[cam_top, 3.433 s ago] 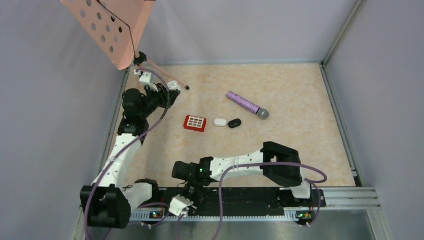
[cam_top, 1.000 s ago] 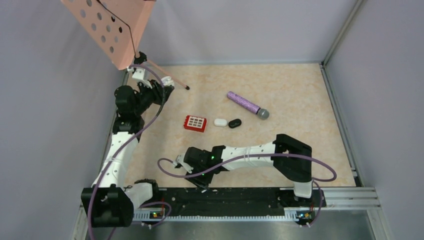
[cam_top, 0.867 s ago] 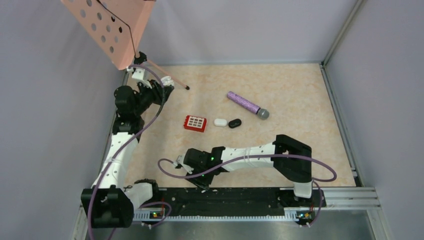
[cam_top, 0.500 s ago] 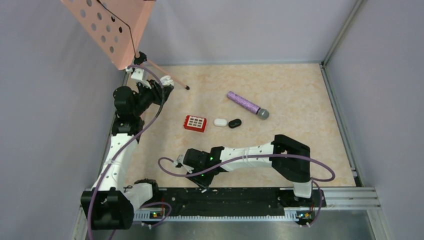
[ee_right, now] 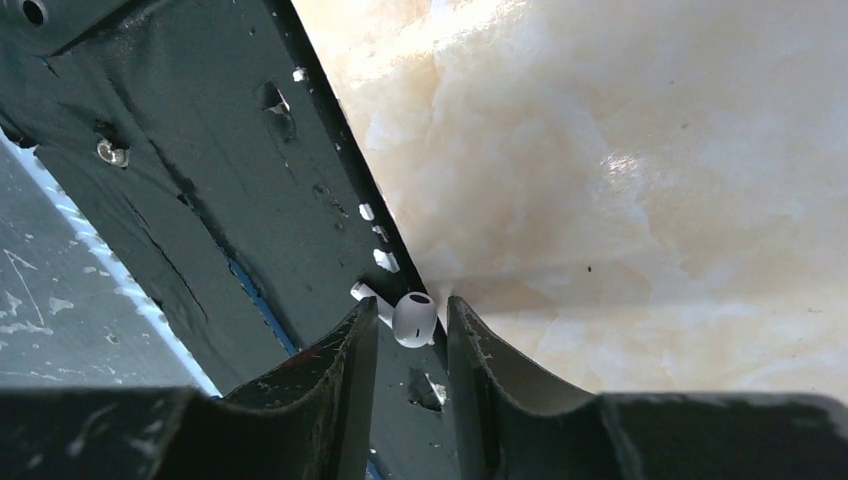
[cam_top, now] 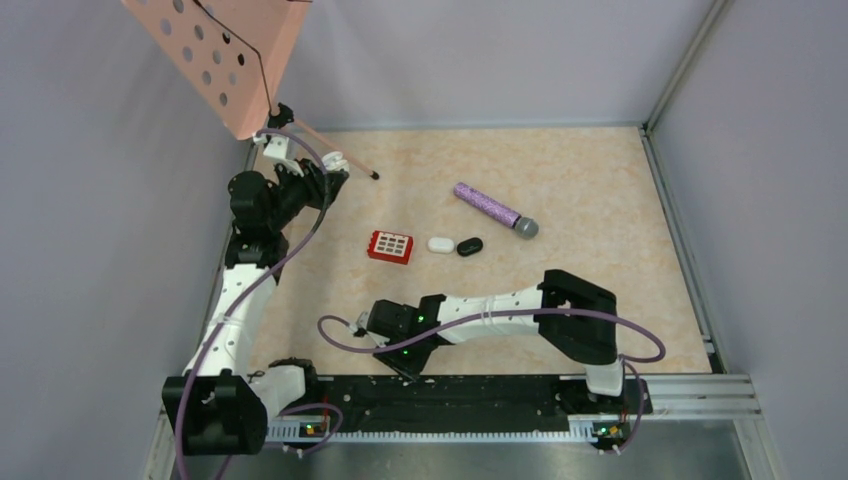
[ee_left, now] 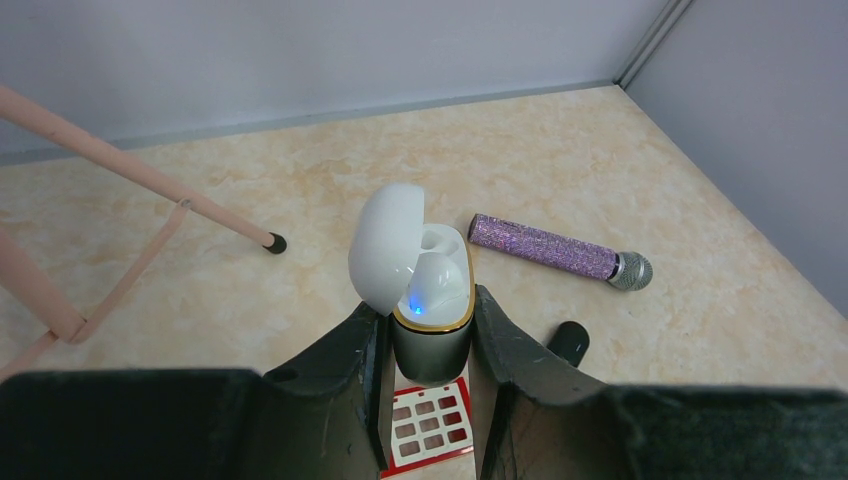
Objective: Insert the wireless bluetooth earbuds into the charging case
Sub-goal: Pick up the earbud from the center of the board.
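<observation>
My left gripper (ee_left: 427,305) is shut on an open charging case (ee_left: 431,345) with a dark body, gold rim and raised white lid. One white earbud (ee_left: 437,280) sits in it beside a blue light. In the top view this gripper (cam_top: 333,166) is raised at the far left. My right gripper (ee_right: 410,305) is low over the black rail at the near edge, also seen in the top view (cam_top: 404,362). Its jaws are narrowly apart on either side of a white earbud (ee_right: 413,318) lying on the rail, with small gaps on both sides.
A red keypad-like block (cam_top: 390,246), a white oval case (cam_top: 440,243) and a black oval case (cam_top: 469,246) lie mid-table. A purple microphone (cam_top: 495,209) lies behind them. A pink music stand (cam_top: 220,60) rises at the far left, with a leg (ee_left: 150,180) close to my left gripper.
The right gripper swung from the rail's left part to the table edge, then edged slightly nearer the rail. The left arm drew back a little and has stayed still in the last second.
</observation>
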`<state>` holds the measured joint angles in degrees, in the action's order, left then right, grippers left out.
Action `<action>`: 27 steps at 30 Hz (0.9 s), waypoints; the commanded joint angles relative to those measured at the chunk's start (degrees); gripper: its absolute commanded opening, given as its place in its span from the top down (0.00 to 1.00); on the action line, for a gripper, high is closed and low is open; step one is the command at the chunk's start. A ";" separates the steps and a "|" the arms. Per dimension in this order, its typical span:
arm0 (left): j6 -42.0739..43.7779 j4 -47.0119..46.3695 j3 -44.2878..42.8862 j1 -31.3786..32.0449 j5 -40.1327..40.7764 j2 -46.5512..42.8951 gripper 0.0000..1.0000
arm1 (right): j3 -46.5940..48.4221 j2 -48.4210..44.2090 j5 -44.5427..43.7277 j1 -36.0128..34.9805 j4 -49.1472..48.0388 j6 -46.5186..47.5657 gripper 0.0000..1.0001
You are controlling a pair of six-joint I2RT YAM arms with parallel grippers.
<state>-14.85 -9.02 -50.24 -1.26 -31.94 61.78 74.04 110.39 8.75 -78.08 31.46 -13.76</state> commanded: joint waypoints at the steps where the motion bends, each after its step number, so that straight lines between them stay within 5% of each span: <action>1: -0.21 -3.67 -1.88 -0.15 -0.57 -0.02 1.00 | 2.56 0.57 0.30 -0.97 1.08 -1.46 0.69; 4: 0.28 -4.09 -2.18 -0.23 -0.79 0.30 1.00 | 2.59 1.06 0.26 -0.93 1.38 -1.52 0.70; 11: -0.65 -5.44 -2.18 -0.17 -1.53 1.06 1.00 | 3.12 0.52 -0.51 -0.16 1.40 -0.10 1.00; 14: -0.06 -5.08 -1.77 -0.18 -2.52 1.10 1.00 | 1.03 -4.28 -7.05 -0.31 -0.72 2.76 1.00; 22: 2.71 -5.53 -0.50 0.08 -8.56 3.49 1.00 | -7.80 -23.38 -20.47 -0.83 -7.17 27.17 1.00; 27: 4.85 -9.00 1.38 1.01 -17.62 6.94 1.00 | -15.94 -37.62 -25.48 3.44 -20.82 51.10 1.00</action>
<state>-12.86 -12.03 -49.87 -0.93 -40.53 66.57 62.43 82.63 -10.02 -77.71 23.20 14.94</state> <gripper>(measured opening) 0.320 0.046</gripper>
